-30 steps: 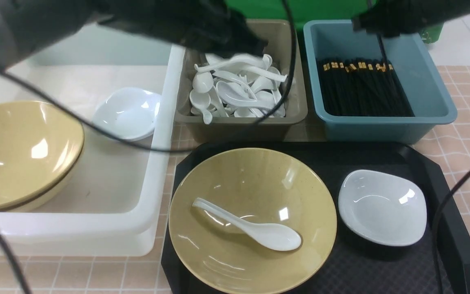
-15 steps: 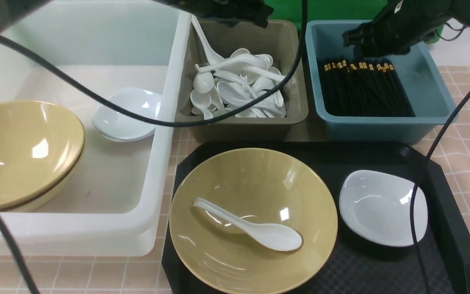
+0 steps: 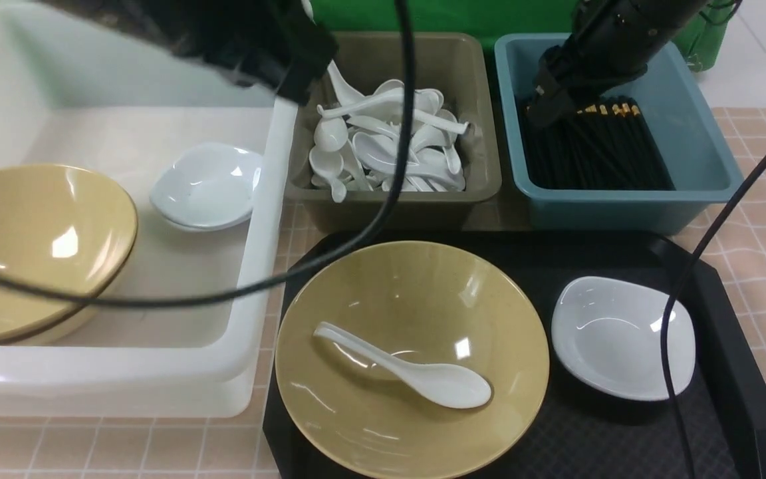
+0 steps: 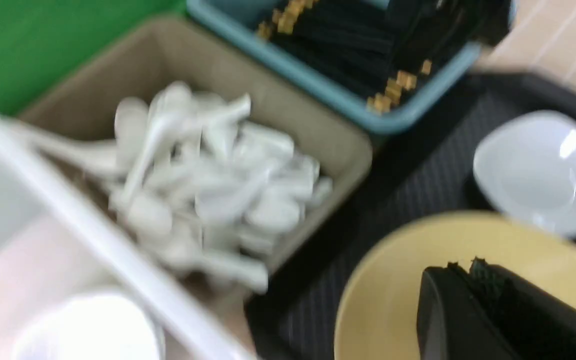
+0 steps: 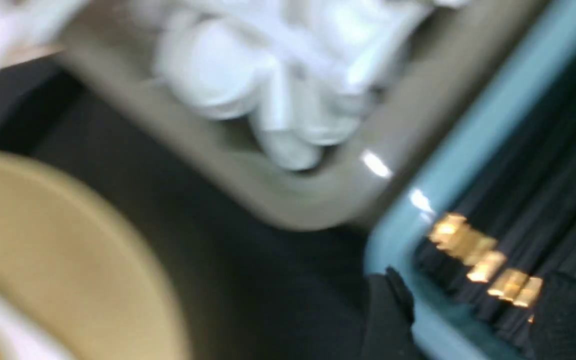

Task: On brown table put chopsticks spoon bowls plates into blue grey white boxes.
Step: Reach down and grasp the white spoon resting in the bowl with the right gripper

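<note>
- Left tool (image 4: 463, 267): jaws fully closed, nothing held. It hangs above the far edge of the desk (image 3: 755, 173), over the boundary between the large translucent white plastic tub (image 3: 250, 266) and the olive-grey plastic box (image 3: 389, 206).
- Right tool (image 3: 546, 100): jaws apart, nothing clamped. It moves well above the black gold-banded chopsticks (image 3: 596, 153) lying in the teal-blue plastic box (image 3: 622, 209) near the far right corner.
- Items to sort: the glossy white soup spoon (image 3: 423, 379) lies inside the wide mustard-tan bowl (image 3: 423, 286). The small white rounded-square plate (image 3: 622, 336) sits beside the bowl, apart from it. All rest on the black textured tray (image 3: 722, 279) at the near edge.
- Hazard: lifting the bowl first would likely carry the spoon into the wrong box.
- Hazard: the glossy spoon may slip from a narrow pinch.
- Hazard: the left arm's black cable (image 3: 386, 199) hangs across the grey box and could snag its rim.
- Hazard: a low withdrawal of the right tool may drag chopsticks over the teal wall.
</note>
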Tool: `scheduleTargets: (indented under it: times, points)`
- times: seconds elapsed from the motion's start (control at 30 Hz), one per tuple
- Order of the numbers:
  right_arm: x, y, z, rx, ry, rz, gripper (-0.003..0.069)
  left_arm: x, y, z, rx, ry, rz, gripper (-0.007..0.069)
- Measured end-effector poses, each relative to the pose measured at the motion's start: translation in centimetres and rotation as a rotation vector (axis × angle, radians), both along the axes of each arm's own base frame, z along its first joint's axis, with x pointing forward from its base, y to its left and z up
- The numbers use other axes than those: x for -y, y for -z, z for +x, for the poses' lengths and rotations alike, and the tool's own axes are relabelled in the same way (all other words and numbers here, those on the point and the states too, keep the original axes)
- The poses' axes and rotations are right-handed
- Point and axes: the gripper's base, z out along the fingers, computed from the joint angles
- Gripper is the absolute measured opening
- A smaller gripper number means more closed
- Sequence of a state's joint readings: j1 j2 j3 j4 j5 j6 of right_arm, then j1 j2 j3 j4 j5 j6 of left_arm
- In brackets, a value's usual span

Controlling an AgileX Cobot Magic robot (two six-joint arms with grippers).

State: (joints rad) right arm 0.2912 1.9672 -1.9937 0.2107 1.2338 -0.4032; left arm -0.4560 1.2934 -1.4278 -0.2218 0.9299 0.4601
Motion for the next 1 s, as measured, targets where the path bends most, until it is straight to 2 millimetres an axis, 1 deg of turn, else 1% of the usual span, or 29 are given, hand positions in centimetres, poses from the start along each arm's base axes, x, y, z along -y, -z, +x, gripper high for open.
scheduleTargets:
  times: [0.07,0.17,0.23,0.33,0.47,0.5,0.53,0.6,0.63,0.7,0.73,0.77,0.9,0.97,1.0]
  points:
    - [-2.2,-0.3,-1.8,-0.003,-0.09,-0.01,0.0416,-1.3,1.7,-1.7,-0.017,-0.049,0.028,0.0004]
    - [-4.8,-0.4,-4.4,-0.005,-0.214,-0.027,0.0414,-2.6,4.1,-3.4,-0.038,-0.11,0.045,0.0004]
    - [-6.6,-0.1,-6.2,-0.016,-0.297,-0.042,0.0414,-3.3,5.8,-4.3,-0.054,-0.138,0.058,0.0004]
    - [-8.9,1.2,-8.2,-0.043,-0.415,-0.072,0.0414,-4.0,7.6,-5.3,-0.057,-0.162,0.055,0.0004]
    - [-11.3,3.2,-10.6,-0.085,-0.559,-0.117,0.0414,-4.3,8.9,-6.0,-0.053,-0.18,0.034,0.0004]
    - [-11.4,3.4,-10.7,-0.087,-0.567,-0.12,0.0414,-4.3,8.9,-6.0,-0.052,-0.18,0.033,0.0004]
    - [-12.1,4.3,-11.2,-0.102,-0.598,-0.13,0.0414,-4.3,9.1,-5.9,-0.048,-0.187,0.022,0.0004]
    - [-12.8,5.0,-11.5,-0.107,-0.62,-0.137,0.0414,-4.3,9.0,-5.9,-0.04,-0.19,0.015,0.0004]
    - [-13.6,6.0,-11.5,-0.108,-0.639,-0.142,0.0414,-4.3,8.9,-5.8,-0.025,-0.191,0.007,0.0004]
    - [-14.3,7.2,-11.0,-0.099,-0.642,-0.141,0.0421,-4.2,8.7,-5.6,-0.001,-0.193,-0.009,0.0004]
    - [-14.4,7.5,-11.0,-0.1,-0.643,-0.142,0.0423,-4.2,8.7,-5.6,0.001,-0.193,-0.01,0.0004]
    - [-14.8,8.3,-10.5,-0.094,-0.636,-0.141,0.0435,-4.2,8.6,-5.5,0.012,-0.194,-0.018,0.0004]
    - [-15.4,11.0,-9.7,-0.125,-0.63,-0.156,0.0484,-4.1,8.5,-5.4,0.03,-0.195,-0.029,0.0004]
    - [-15.6,11.6,-9.6,-0.132,-0.631,-0.158,0.0493,-4.1,8.4,-5.4,0.032,-0.196,-0.031,0.0004]
    - [-15.9,12.3,-9.5,-0.137,-0.633,-0.161,0.0502,-4.1,8.4,-5.4,0.032,-0.196,-0.031,0.0004]
